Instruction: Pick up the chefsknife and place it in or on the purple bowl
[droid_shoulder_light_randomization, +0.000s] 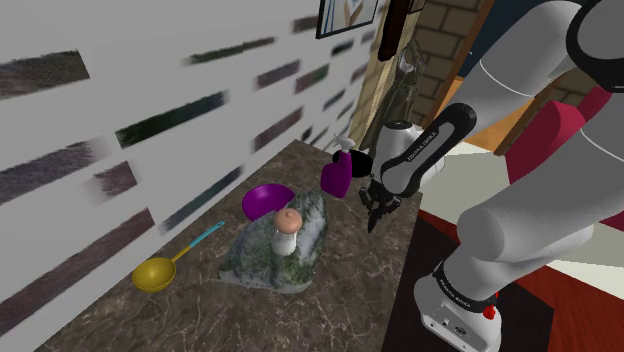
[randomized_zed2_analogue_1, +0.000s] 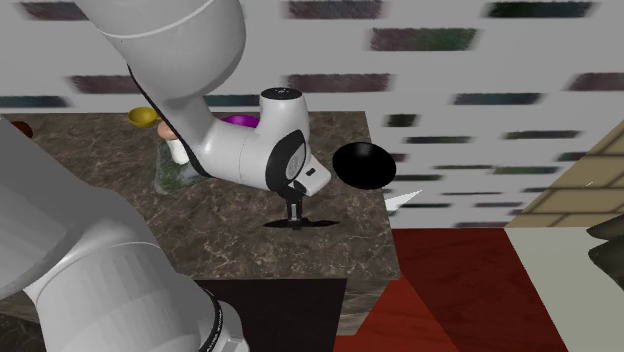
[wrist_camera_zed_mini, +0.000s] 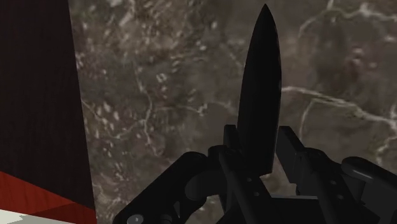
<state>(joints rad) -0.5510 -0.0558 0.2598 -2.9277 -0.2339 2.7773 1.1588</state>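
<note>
A black chef's knife (wrist_camera_zed_mini: 261, 95) sticks out from between my fingers, its tip pointing away from the hand over the dark marble counter (wrist_camera_zed_mini: 159, 95). My gripper (wrist_camera_zed_mini: 261, 162) is shut on the knife's lower part. In the shoulder view the gripper (droid_shoulder_light_randomization: 375, 212) hangs just above the counter near its right edge. The purple bowl (droid_shoulder_light_randomization: 265, 198) lies to the left of it, by the wall. In the second exterior view the gripper (randomized_zed2_analogue_1: 294, 212) sits low over the counter, and the purple bowl (randomized_zed2_analogue_1: 238, 120) peeks out behind the arm.
A mottled green-grey slab (droid_shoulder_light_randomization: 262, 262) with a small mushroom-shaped shaker (droid_shoulder_light_randomization: 287, 230) lies beside the bowl. A yellow ladle (droid_shoulder_light_randomization: 155, 273) with a teal handle rests nearer the front. A purple heart-shaped object (droid_shoulder_light_randomization: 336, 177) stands at the far end. The counter edge (wrist_camera_zed_mini: 75, 127) drops off close beside the gripper.
</note>
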